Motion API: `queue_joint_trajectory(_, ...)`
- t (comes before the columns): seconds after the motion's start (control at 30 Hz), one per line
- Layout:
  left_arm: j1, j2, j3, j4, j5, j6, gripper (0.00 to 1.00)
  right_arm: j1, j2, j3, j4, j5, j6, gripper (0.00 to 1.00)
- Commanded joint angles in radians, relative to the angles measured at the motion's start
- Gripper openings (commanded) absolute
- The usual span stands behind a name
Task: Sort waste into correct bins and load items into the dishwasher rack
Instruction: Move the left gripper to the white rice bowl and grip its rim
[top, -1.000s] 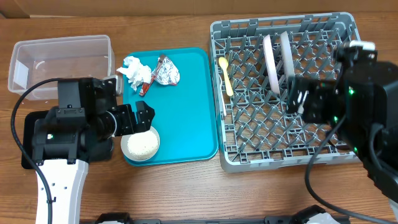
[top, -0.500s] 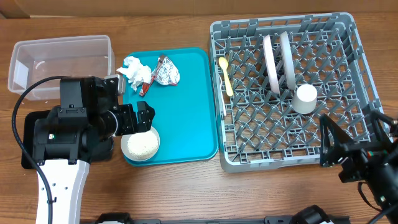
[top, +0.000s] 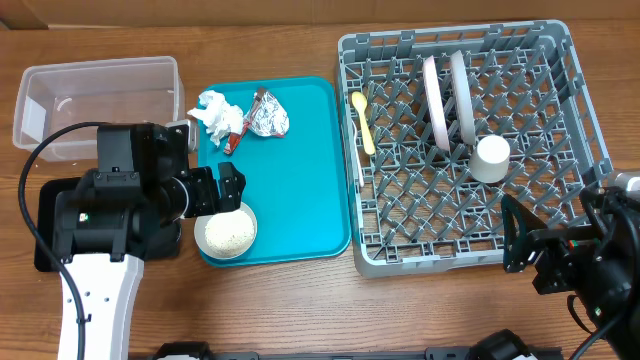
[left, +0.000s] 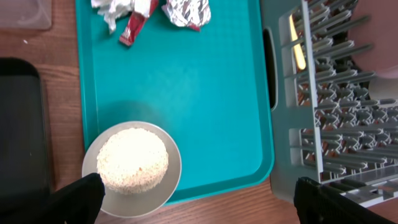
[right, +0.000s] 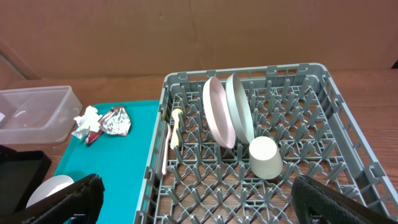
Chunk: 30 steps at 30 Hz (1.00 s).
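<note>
Looking through the wrist cameras, I see my left gripper (left: 199, 202) spread open by the small pale bowl (left: 172, 182) of rice grains (left: 132, 160) on the teal tray (left: 205, 99), the napkin (top: 216, 112) and foil wrapper (top: 268, 118) lying at the tray's opposite end. My right gripper (right: 199, 206) is open and empty off the dishwasher rack's (right: 249, 70) near edge; inside, the pink plate (right: 216, 113) and grey-blue plate (right: 240, 112) stand upright, the cup (right: 265, 157) just beside them.
</note>
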Motion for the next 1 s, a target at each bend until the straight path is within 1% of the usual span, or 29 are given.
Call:
queue_joint_trajectory(0.0,-0.007,0.043,0.023,-0.027,-0.008,0.023,1.0,0.005,-0.004,-0.003,0.002,-0.001,-0.008,1.0)
queue_joint_trajectory(0.13,-0.009,0.089,0.023,-0.064,-0.008,0.023,0.92,0.005,-0.004,-0.003,0.002,-0.001,-0.008,1.0)
queue_joint_trajectory(0.2,-0.018,0.117,0.023,-0.081,-0.01,0.021,0.87,0.005,-0.004,-0.003,0.002,-0.001,-0.008,1.0)
queue_joint_trajectory(0.23,-0.028,0.134,0.023,-0.094,-0.011,0.021,0.86,0.005,-0.004,-0.003,0.002,-0.001,-0.008,1.0)
queue_joint_trajectory(0.33,-0.079,0.192,0.023,-0.125,-0.056,0.018,0.81,0.005,-0.004,-0.003,0.002,-0.001,-0.008,1.0)
queue_joint_trajectory(0.37,-0.124,0.23,0.019,-0.129,-0.09,0.011,0.76,0.005,-0.004,-0.003,0.002,-0.001,-0.008,1.0)
queue_joint_trajectory(0.43,-0.179,0.276,0.015,-0.129,-0.163,-0.04,0.71,0.005,-0.004,-0.003,0.002,-0.001,-0.008,1.0)
queue_joint_trajectory(0.47,-0.202,0.3,0.013,-0.129,-0.216,-0.092,0.71,0.005,-0.004,-0.003,0.002,-0.001,-0.008,1.0)
queue_joint_trajectory(0.53,-0.233,0.346,0.011,-0.126,-0.277,-0.162,0.72,0.005,-0.004,-0.003,0.002,-0.001,-0.008,1.0)
queue_joint_trajectory(0.63,-0.25,0.414,0.011,-0.098,-0.257,-0.182,0.71,0.005,-0.004,-0.003,0.002,-0.001,-0.008,1.0)
queue_joint_trajectory(0.67,-0.255,0.441,0.011,-0.087,-0.246,-0.184,0.68,0.005,-0.004,-0.003,0.002,-0.001,-0.008,1.0)
queue_joint_trajectory(0.77,-0.255,0.521,0.011,-0.06,-0.251,-0.212,0.56,0.005,-0.004,-0.003,0.002,-0.001,-0.008,1.0)
queue_joint_trajectory(0.83,-0.254,0.565,0.011,-0.036,-0.244,-0.221,0.49,0.005,-0.004,-0.003,0.002,-0.001,-0.008,1.0)
queue_joint_trajectory(0.97,-0.259,0.623,0.011,-0.021,-0.216,-0.217,0.44,0.005,-0.004,-0.003,0.002,-0.001,-0.008,1.0)
